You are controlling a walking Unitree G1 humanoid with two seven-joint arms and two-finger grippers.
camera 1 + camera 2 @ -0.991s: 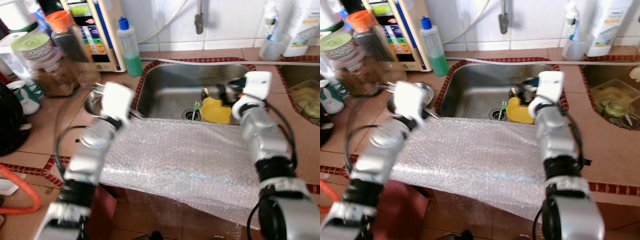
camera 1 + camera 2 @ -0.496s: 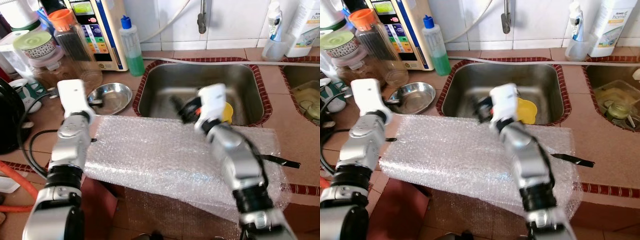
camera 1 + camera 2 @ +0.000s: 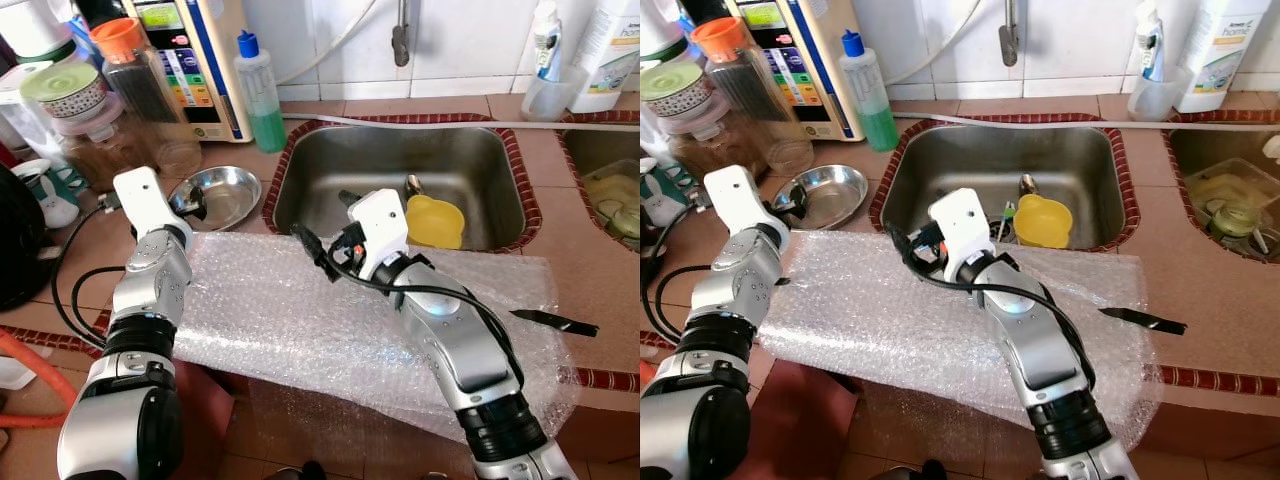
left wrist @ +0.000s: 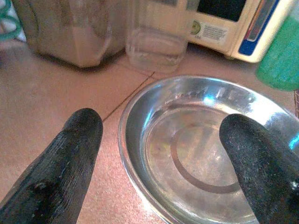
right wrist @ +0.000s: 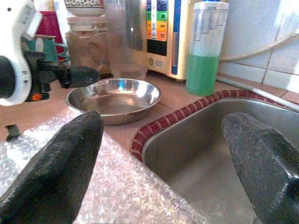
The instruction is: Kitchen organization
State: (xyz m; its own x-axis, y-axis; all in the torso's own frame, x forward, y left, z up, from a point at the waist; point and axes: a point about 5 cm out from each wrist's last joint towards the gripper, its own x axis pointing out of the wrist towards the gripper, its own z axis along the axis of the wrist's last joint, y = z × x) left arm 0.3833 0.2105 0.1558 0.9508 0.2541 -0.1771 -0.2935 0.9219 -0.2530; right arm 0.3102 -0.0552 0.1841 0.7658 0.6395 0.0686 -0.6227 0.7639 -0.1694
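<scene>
Hovering with its fingers spread wide and empty, my left gripper (image 4: 159, 154) straddles the near rim of the steel dish (image 3: 222, 192) on the tiled counter (image 3: 90, 250), so I judge I'm lining up to grasp it. My right gripper (image 3: 315, 240), also open and empty, hangs over the bubble wrap (image 3: 300, 320) beside the sink (image 3: 500, 160); next I'd lower and close on the rim.

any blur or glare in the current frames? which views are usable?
Left and right eye views: sharp, evenly lit; soft sheen on the bubble wrap. Left wrist view: the open left tool has defocused fingers, bright glints on the steel bowl. Right wrist view: the open right tool is blurred up close, the green soap bottle beyond is crisp. All usable.
</scene>
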